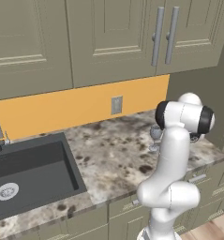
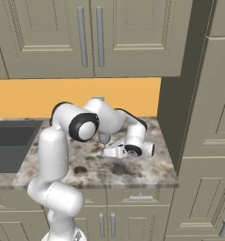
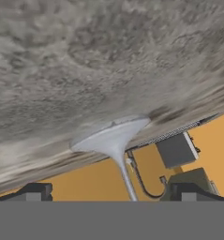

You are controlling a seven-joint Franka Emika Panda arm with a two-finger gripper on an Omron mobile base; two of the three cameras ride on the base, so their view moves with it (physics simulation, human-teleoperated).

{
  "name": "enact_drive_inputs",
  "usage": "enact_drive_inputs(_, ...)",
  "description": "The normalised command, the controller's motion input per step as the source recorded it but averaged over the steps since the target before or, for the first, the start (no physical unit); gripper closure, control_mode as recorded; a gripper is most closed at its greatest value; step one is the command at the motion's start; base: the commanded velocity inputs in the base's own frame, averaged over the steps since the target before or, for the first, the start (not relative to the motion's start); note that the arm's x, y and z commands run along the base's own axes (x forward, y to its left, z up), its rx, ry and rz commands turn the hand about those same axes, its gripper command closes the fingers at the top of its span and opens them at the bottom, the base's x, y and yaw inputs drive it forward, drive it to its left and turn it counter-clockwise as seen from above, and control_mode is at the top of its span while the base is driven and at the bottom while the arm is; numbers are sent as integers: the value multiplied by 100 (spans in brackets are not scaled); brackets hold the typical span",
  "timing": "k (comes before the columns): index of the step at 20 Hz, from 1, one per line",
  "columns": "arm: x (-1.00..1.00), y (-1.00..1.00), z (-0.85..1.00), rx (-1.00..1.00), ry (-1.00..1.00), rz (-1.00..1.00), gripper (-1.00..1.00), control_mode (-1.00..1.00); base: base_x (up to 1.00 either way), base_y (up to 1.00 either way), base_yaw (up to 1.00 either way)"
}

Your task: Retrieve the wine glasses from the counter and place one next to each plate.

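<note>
So the 2 base cams sit behind the arm [image 1: 172, 159], left and right, looking down at the same table [image 1: 113, 154] stretch. Hand cam is rolled upside down, super close to the table.

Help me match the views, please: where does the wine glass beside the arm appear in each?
Left base view: wine glass, right of centre, partly behind the arm.
Right base view: centre, beside the hand.
Hand view: foot and stem, lower centre.
Shared landmark: wall outlet.
</note>
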Motion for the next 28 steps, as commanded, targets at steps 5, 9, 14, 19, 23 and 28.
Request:
enact_drive_inputs(5,14,2,-6,0,0,0,-100,-100,0,0,0)
enact_drive_inputs(9,20,14,-2,0,0,0,-100,-100,0,0,0)
enact_drive_inputs(14,10,0,0,0,0,0,-100,-100,0,0,0)
enact_drive_inputs(19,5,8,0,0,-1,0,100,-100,0,0,0)
enact_drive_inputs(23,-3,6,36,0,-30,0,100,-100,0,0,0)
enact_drive_inputs(28,-23,0,71,2,-64,2,100,-100,0,0,0)
